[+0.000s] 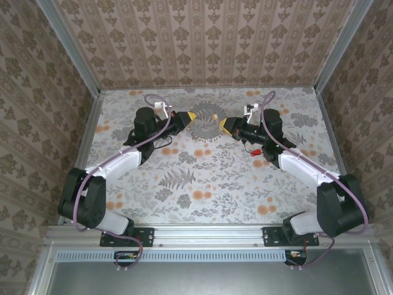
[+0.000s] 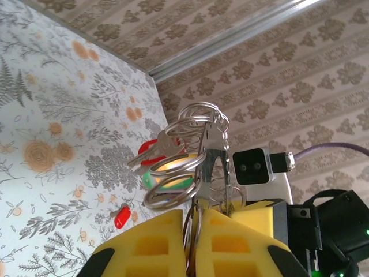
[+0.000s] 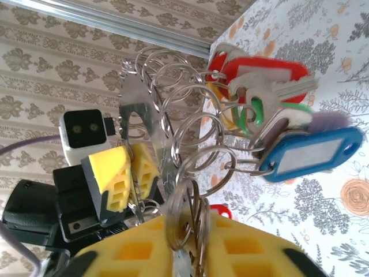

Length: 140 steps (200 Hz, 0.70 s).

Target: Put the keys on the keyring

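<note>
Patterned wallpaper walls (image 1: 202,43) enclose a floral-print table (image 1: 209,184).

Top view: both arms reach to the far centre of the table. The keyring (image 1: 206,125) sits between the left gripper (image 1: 190,116) and the right gripper (image 1: 227,126), touching both.

Left gripper (image 2: 192,216): yellow pads (image 2: 158,242) clenched together, with wire loops of the keyring (image 2: 190,124) pinched in the seam. The ring stands above the fingertips, clear of the table. Keys (image 2: 161,149) hang from its left side.

Right gripper (image 3: 185,231): loops of the keyring (image 3: 173,115) and one flat key pass between its pads (image 3: 135,251). Whether the pads press on them cannot be told. The ring rises from the fingertips toward the left gripper (image 3: 130,179), which meets it from the opposite side.

Keys (image 3: 277,92) bunch at the ring's right side, among them a red tag (image 3: 262,72) and a blue tag (image 3: 311,153).

One loose red-headed key (image 1: 253,151) lies on the table beside the right arm, apart from the ring.
</note>
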{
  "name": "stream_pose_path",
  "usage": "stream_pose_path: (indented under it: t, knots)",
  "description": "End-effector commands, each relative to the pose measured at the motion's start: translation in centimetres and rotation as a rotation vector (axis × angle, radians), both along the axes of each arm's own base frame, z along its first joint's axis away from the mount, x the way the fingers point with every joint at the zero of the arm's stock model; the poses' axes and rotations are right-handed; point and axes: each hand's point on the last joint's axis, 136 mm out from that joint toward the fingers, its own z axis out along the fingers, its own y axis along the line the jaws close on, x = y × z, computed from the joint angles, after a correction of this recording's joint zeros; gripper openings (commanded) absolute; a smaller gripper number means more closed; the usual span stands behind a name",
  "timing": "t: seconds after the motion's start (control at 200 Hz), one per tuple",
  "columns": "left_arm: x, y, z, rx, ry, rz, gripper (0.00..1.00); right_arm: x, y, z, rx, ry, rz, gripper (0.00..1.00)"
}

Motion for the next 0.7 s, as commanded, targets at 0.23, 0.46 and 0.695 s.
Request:
stream_pose_path:
  t: [0.23,0.46,0.695]
  knots:
    - [-3.5,0.7,7.7,0.100,-0.282,-0.180,0.00,-3.6,-7.4,2.5,-0.443,-0.288,-0.243,0.52]
    - [-5.6,0.9,9.0,0.226,-0.346,-0.274,0.00,-5.8,-8.3,4.9,-0.485,-0.671,-0.296,0.47]
    - [-6.7,0.2,10.4,0.198,-0.395,-0.353,0.00,-8.6,-3.9,3.4,-0.739,-1.036,-0.012,0.36]
